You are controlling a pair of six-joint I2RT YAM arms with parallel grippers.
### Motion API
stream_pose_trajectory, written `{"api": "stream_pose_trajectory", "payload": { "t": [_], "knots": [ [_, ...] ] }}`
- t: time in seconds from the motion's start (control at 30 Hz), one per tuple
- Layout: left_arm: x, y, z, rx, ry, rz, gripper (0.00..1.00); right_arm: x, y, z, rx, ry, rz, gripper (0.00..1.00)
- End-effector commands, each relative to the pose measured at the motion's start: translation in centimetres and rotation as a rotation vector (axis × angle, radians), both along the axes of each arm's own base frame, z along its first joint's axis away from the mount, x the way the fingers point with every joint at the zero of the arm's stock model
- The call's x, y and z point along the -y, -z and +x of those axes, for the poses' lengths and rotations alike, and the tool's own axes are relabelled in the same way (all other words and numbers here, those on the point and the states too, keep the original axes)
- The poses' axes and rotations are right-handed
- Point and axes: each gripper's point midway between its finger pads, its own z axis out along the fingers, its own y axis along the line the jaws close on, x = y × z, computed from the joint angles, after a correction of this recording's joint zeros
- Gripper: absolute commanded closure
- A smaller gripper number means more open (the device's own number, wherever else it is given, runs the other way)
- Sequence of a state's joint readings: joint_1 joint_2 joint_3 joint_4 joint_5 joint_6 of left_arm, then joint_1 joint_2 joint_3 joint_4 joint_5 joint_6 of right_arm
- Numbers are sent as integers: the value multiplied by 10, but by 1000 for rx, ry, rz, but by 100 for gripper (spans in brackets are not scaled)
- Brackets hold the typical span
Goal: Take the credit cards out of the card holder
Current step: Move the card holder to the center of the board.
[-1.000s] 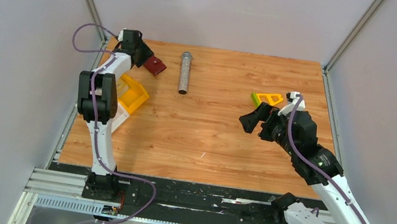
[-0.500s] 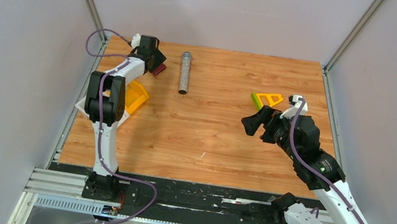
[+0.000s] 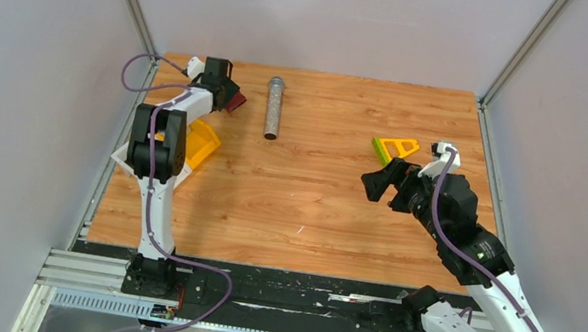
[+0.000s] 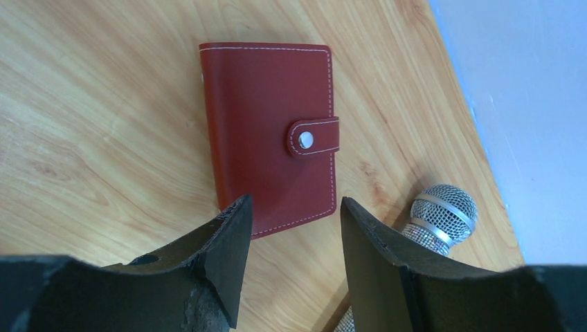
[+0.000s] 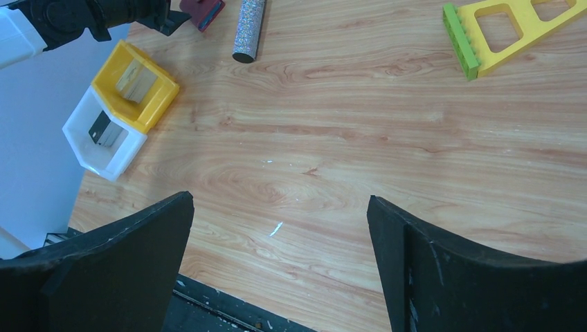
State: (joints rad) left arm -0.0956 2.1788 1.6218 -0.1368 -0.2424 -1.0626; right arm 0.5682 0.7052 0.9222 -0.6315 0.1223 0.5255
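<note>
The dark-red card holder [image 4: 266,131] lies flat on the table [image 4: 104,104] at the far left corner. It is folded with its snap tab [image 4: 313,137] fastened, and a microphone [image 4: 443,207] is just beside it. The left claw [image 4: 294,204] hangs over its near edge, jaws partly open, holding nothing. A tan card [image 5: 135,78] stands in the yellow tray [image 5: 156,104] and a dark card [image 5: 104,128] in the white tray [image 5: 111,162], but I'd say the holder's cards are not out yet. The claw should go on down to the holder, jaws apart, clear of the microphone. The right claw [image 5: 280,200] hovers wide open and empty, well apart.
</note>
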Motion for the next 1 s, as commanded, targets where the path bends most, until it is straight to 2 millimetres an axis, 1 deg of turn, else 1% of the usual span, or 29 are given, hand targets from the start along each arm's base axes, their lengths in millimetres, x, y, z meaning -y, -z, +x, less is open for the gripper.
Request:
{"api": "stream_pose_trajectory", "payload": {
  "t": [0.0, 0.23, 0.47, 0.63, 0.67, 0.8, 0.97],
  "knots": [
    [-17, 11, -1, -3, -96, -17, 41, 1, -10, 5, 47, 9, 6, 0],
    [-14, 27, -1, -25, -79, -62, 42, -1, -7, 5, 34, 9, 9, 0],
    [-7, 44, -14, -68, -99, -129, 45, -1, -9, 5, 36, 10, 18, 0],
    [-4, 46, -23, -108, -95, -137, 48, 0, -10, 3, 40, 9, 23, 0],
    [-3, 48, -26, -128, -94, -137, 49, 0, -11, 2, 41, 10, 27, 0],
    [6, 49, -34, -161, -58, -154, 50, 1, -11, 1, 41, 14, 32, 0],
    [13, 42, -44, -189, -13, -105, 51, 1, -13, -1, 48, 6, 39, 0]
  ]
}}
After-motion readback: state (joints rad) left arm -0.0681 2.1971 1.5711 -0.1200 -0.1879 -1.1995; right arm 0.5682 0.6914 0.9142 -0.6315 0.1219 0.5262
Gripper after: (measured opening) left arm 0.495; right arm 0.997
